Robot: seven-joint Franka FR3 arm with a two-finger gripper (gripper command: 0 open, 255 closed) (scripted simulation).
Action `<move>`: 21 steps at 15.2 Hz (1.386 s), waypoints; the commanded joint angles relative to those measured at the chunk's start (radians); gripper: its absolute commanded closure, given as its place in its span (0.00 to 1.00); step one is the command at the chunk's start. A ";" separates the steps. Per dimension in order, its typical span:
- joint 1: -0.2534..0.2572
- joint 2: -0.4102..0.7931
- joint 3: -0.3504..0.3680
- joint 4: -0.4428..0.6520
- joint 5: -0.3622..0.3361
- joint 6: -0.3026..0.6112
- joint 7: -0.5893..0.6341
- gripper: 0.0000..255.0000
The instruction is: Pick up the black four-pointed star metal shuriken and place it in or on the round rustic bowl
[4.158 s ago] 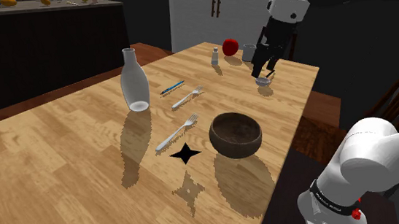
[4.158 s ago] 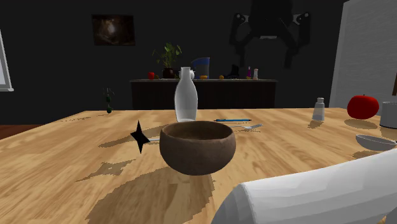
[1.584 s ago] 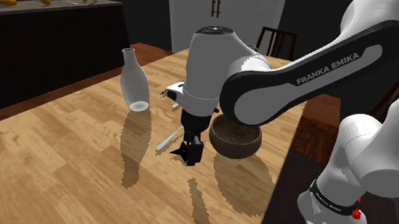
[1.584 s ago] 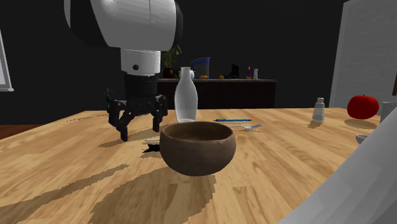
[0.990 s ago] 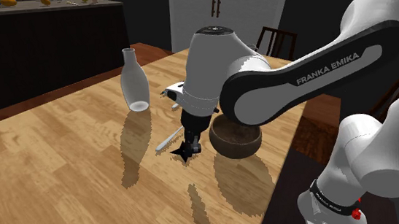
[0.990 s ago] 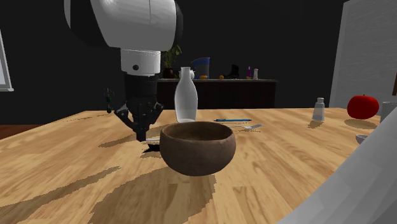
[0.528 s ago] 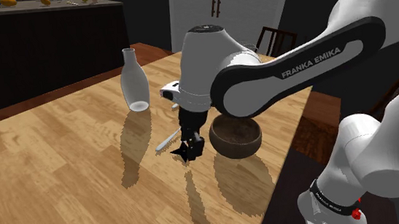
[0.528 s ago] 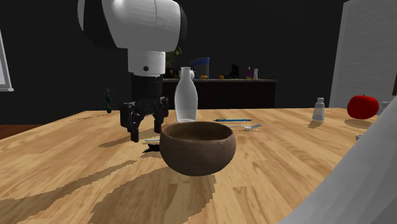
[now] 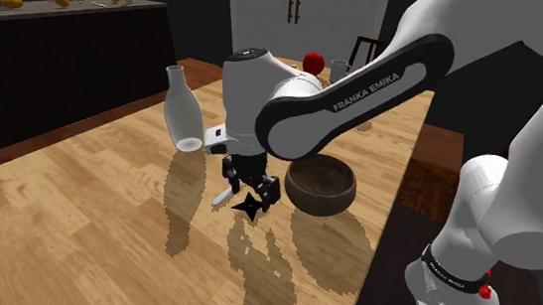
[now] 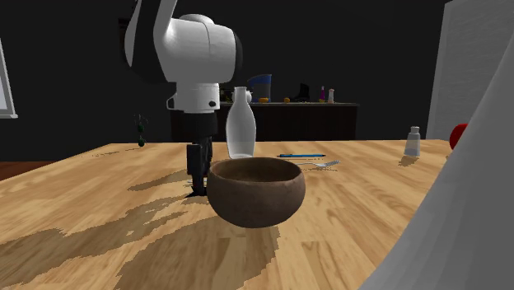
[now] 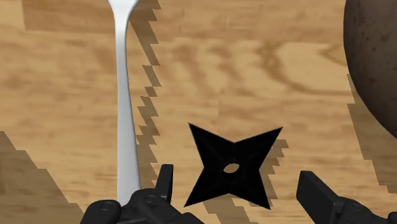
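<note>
Your pincer (image 9: 253, 196) hangs low over the wooden counter (image 9: 86, 221), pointing straight down, and its fingers (image 11: 167, 181) are spread wide. Between them lies the black four-pointed star (image 11: 232, 167), flat on the wood with its small centre hole showing. Neither finger is pressing on it, so nothing is held. In the shoulder view the star (image 9: 248, 208) sits right under the pincer, just to the left of the brown round bowl (image 9: 323, 202) and apart from it. A long silver utensil (image 11: 127, 127) lies just beside the star on the side away from the bowl, with its handle passing close by one finger. The bowl's dark, rough wall (image 11: 378, 63) curves in on the star's other side. From the second exterior view, the bowl (image 10: 255, 202) stands nearest, and your pincer (image 10: 198, 183) comes down just behind its left rim, seen edge-on. A white bottle (image 10: 240, 123) stands upright farther back on the counter, with a blue pen (image 10: 301, 155) lying to its right.
</note>
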 commanded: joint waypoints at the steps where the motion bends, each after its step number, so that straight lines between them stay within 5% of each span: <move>1: -0.001 0.012 -0.001 -0.015 -0.003 0.026 -0.005 0.00; 10: -0.001 0.023 0.000 -0.025 -0.005 0.047 -0.004 0.00; 11: -0.001 0.023 0.000 -0.025 -0.005 0.047 -0.004 1.00; 21: -0.001 0.016 -0.001 -0.018 -0.004 0.034 -0.005 1.00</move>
